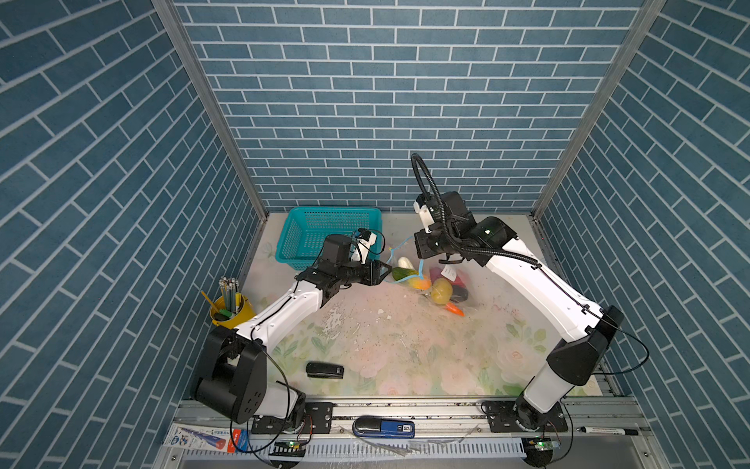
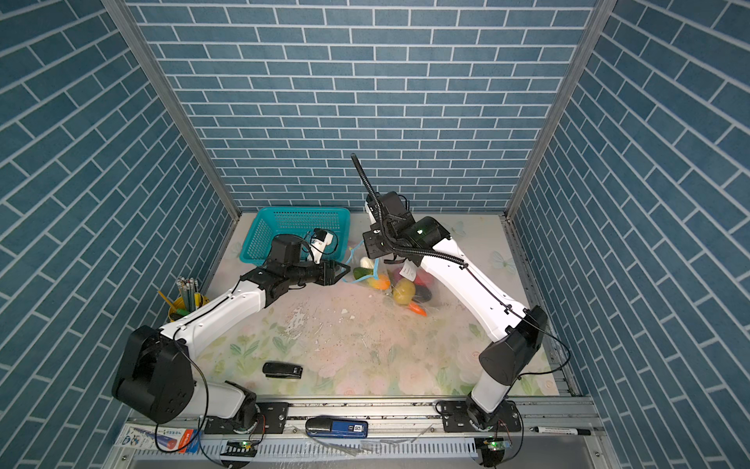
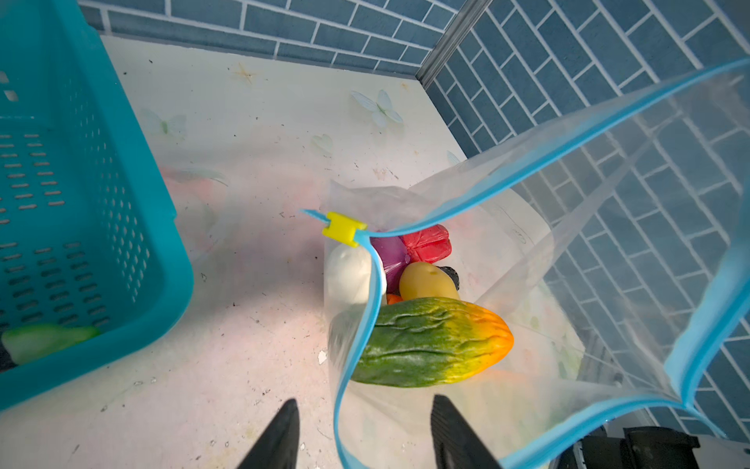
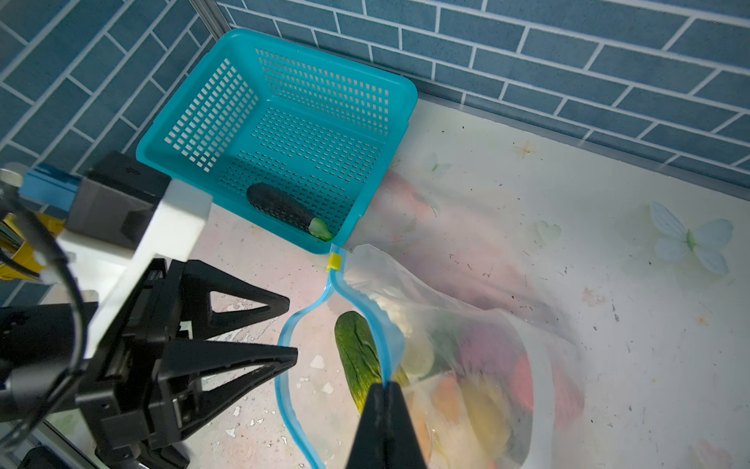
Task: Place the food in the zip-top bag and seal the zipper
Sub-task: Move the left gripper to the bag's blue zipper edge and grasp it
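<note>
A: Nearest us, the carrot (image 1: 454, 309) and the potato (image 1: 441, 290) lie in the bottom of the bag (image 4: 466, 300). That end of the bag rests on the surface (image 1: 406, 341).

B: And the mouth end is lifted. The right end effector (image 4: 383, 387) is clamped tight on the blue zipper (image 3: 698, 349). It pinches one lip and holds it up, I'd say to keep the opening wide.

A: The left end effector (image 3: 365, 402) sits level with that mouth. Its jaws stand apart with the other lip's strip running between them. As far as I can see, it grips nothing.

B: My read is that it's lining up to take that second lip. Then both sides would be under control before the next move.

A: Just inside the opening lies the green-and-orange gourd (image 3: 430, 341). It's close to the strip, so it could get in the way of a clean seal.

B: The yellow slider (image 3: 344, 234) sits at the strip's far end, with the two lips parted from there on. So the zipper isn't run yet.

A: Farther back is the teal basket (image 3: 101, 203), just beside that slider, and an eggplant (image 4: 280, 207) lies in it.

B: So one piece isn't bagged yet. That fits with the mouth being held open, not closed.
</note>
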Action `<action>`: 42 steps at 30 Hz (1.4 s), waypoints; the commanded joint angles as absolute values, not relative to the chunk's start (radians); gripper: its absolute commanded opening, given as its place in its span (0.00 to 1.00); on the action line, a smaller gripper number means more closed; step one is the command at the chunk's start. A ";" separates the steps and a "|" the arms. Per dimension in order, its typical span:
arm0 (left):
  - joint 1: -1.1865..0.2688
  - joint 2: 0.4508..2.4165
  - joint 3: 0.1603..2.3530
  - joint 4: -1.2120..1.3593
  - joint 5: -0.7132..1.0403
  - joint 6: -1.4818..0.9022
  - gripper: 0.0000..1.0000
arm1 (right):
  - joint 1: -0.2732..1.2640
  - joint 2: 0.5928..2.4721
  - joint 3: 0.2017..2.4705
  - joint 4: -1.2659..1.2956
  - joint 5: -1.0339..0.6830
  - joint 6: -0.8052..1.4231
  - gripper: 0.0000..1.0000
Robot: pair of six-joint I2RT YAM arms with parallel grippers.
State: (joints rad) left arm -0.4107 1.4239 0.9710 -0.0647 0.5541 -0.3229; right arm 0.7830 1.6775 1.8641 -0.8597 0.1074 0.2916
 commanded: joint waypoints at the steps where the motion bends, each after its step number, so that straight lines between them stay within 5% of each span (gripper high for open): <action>1: -0.408 1.429 0.959 -0.089 0.554 -0.327 0.48 | 0.779 1.653 1.845 -0.834 0.095 0.322 0.00; 8: -0.408 1.432 0.963 -0.094 0.565 -0.320 0.35 | 0.780 1.656 1.851 -0.834 0.090 0.324 0.00; 16: -0.401 1.460 0.959 -0.123 0.556 -0.302 0.31 | 0.780 1.656 1.848 -0.835 0.090 0.324 0.00; 27: -0.404 1.437 0.992 -0.107 0.604 -0.393 0.03 | 0.779 1.671 1.853 -0.847 0.091 0.320 0.00; 42: -0.491 1.358 1.123 -0.110 0.598 -0.475 0.00 | 0.761 1.671 1.888 -0.897 0.161 0.295 0.00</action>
